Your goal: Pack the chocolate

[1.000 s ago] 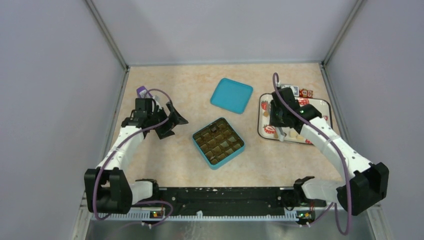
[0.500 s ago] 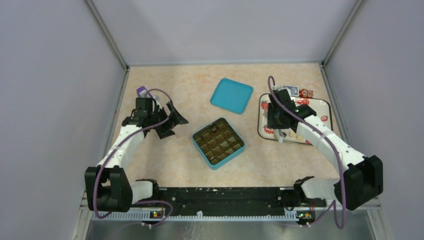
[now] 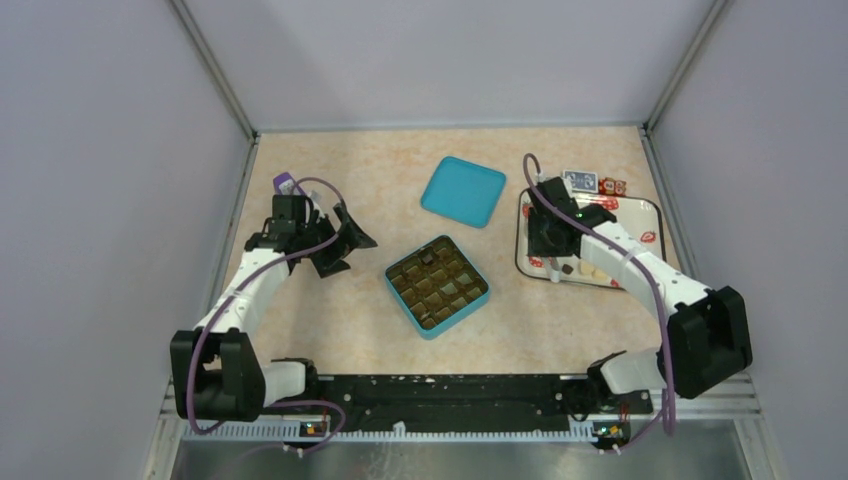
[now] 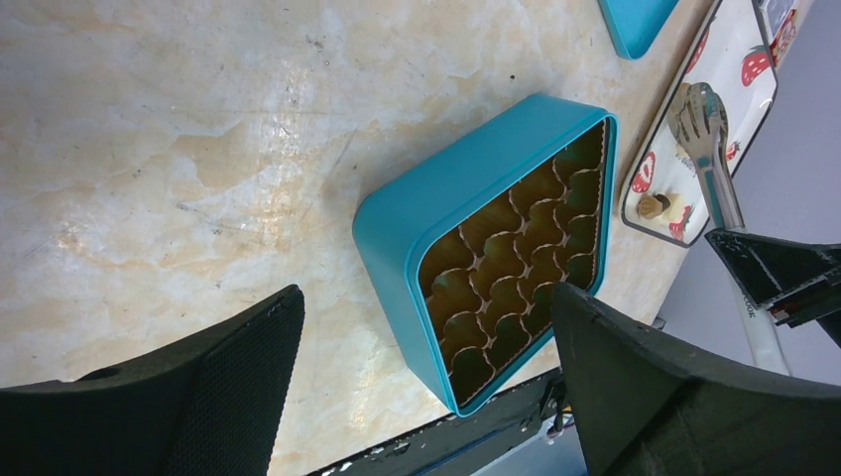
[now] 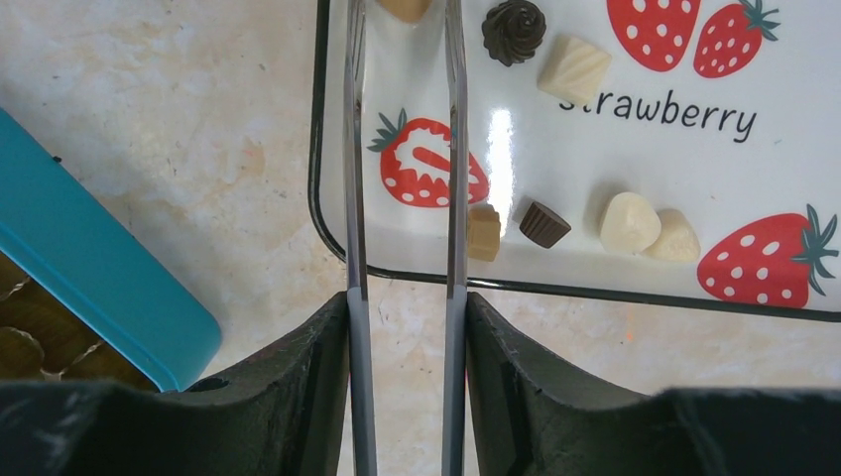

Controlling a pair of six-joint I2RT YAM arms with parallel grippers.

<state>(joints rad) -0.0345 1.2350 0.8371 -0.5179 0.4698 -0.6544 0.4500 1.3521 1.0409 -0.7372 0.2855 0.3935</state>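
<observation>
Several chocolate pieces lie on the strawberry-print tray (image 5: 319, 119): a dark swirl (image 5: 514, 30), a cream square (image 5: 575, 69), a tan cube (image 5: 484, 233), a dark cup (image 5: 543, 224) and two cream lumps (image 5: 629, 222). My right gripper (image 5: 407, 327) (image 3: 553, 235) is shut on metal tongs (image 5: 355, 198). The tong arms reach over the tray's left part, with a tan piece (image 5: 407, 8) between them at the frame's top edge. The teal box (image 3: 437, 285) (image 4: 476, 198) with brown paper cells sits mid-table. My left gripper (image 3: 340, 243) (image 4: 424, 297) is open and empty, left of the box.
The teal lid (image 3: 463, 191) lies behind the box. A small blue card (image 3: 580, 181) and red wrapped bits (image 3: 612, 186) lie behind the tray (image 3: 640, 215). Grey walls close in the left, right and back.
My right arm has lowered a little over the tray, carrying the tongs down over its left side. The left arm has not moved.
</observation>
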